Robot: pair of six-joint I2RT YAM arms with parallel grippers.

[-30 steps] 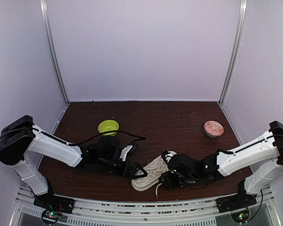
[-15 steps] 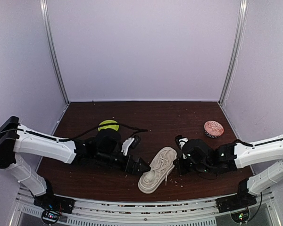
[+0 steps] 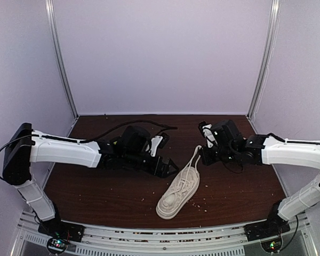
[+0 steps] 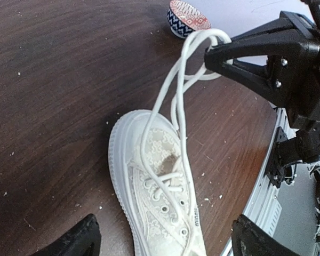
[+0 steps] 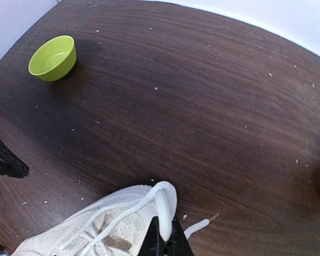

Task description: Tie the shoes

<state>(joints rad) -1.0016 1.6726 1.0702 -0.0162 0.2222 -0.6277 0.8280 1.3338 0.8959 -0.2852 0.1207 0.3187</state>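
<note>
The off-white shoe [image 3: 177, 193] lies on the dark table near the front edge, its toe pointing toward the back right. Its long white laces [image 3: 191, 166] rise in a doubled loop from the eyelets to my right gripper [image 3: 200, 154], which is shut on them above the toe. In the right wrist view the lace loop [image 5: 166, 200] is pinched between the black fingertips of the right gripper [image 5: 165, 241], and one lace end [image 5: 201, 224] sticks out from them above the wood. My left gripper [image 3: 168, 167] hovers open just left of the laces. In the left wrist view the left gripper [image 4: 162, 241] straddles the shoe [image 4: 159, 186] from above without touching it.
A lime-green bowl [image 5: 53, 57] sits at the back left, hidden behind the left arm in the top view. A small red-patterned bowl [image 4: 187, 16] stands at the back right beyond the right gripper. Crumbs dot the wood. The metal rail [image 3: 149, 234] runs along the near edge.
The right gripper has shut on the laces and drawn them up and toward the back. The shoe has swung its toe toward the back right. The left arm has moved back and right, still open.
</note>
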